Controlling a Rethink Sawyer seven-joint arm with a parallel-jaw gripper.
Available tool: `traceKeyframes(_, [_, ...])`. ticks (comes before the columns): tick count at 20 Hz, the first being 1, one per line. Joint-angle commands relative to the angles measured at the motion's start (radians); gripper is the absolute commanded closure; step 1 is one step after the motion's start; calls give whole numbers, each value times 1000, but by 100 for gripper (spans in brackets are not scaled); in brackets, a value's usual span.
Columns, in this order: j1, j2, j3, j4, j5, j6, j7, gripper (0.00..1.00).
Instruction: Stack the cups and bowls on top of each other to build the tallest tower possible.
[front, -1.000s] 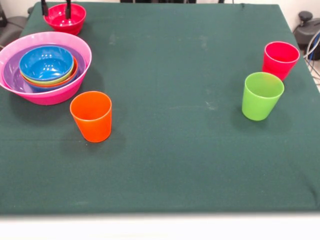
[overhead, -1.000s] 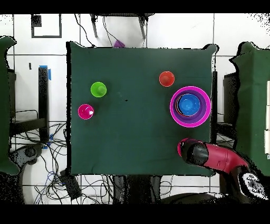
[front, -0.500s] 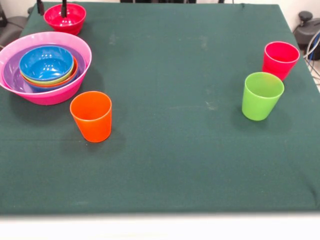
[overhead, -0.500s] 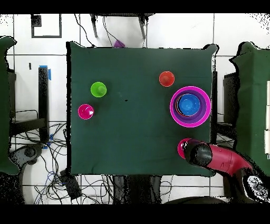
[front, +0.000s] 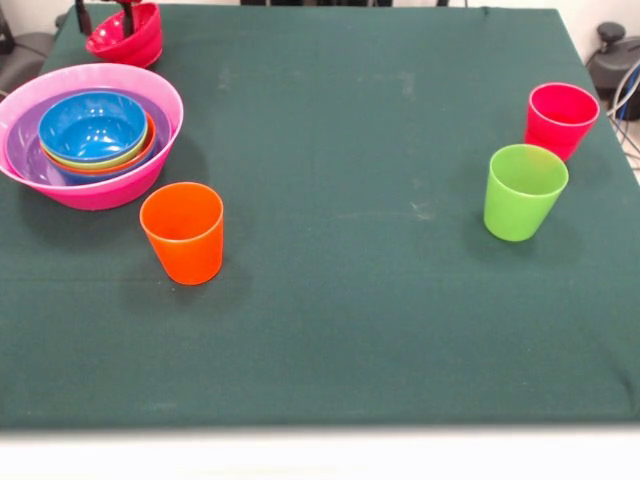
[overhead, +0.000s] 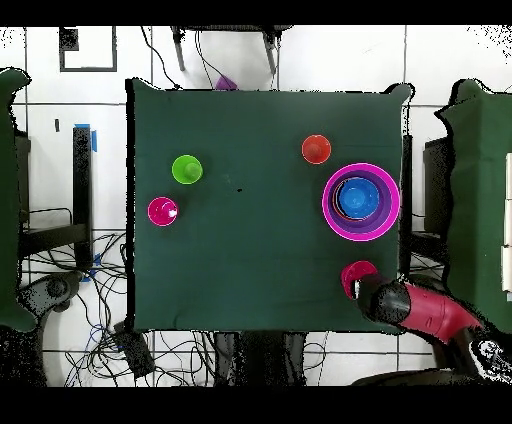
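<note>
Red bowl (front: 127, 36) sits tilted at the table's far corner, one gripper (front: 103, 14) finger inside its rim, one outside: open astride the wall, not gripping. Stack (front: 92, 133) waits just beside it, blue bowl uppermost. Three cups (front: 183, 232) stand apart, untouched.

The gripper (front: 103, 10) stood at the table's far corner, its two dark fingers (front: 127, 16) straddling a rim and only their tips showing; the red arm (overhead: 425, 310) reached in low from the side.
</note>
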Motion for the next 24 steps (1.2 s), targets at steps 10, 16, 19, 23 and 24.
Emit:
traceKeyframes(10, [-20, 91, 141, -98, -143, 48, -105, 0])
traceKeyframes(16, [-3, 53, 146, -85, -139, 92, -109, 0])
traceKeyframes(19, [9, 33, 144, -84, -140, 118, -118, 0])
traceKeyframes(23, [15, 25, 156, -86, -133, 133, -121, 0])
traceKeyframes(24, [14, 26, 159, -86, -131, 134, -120, 0])
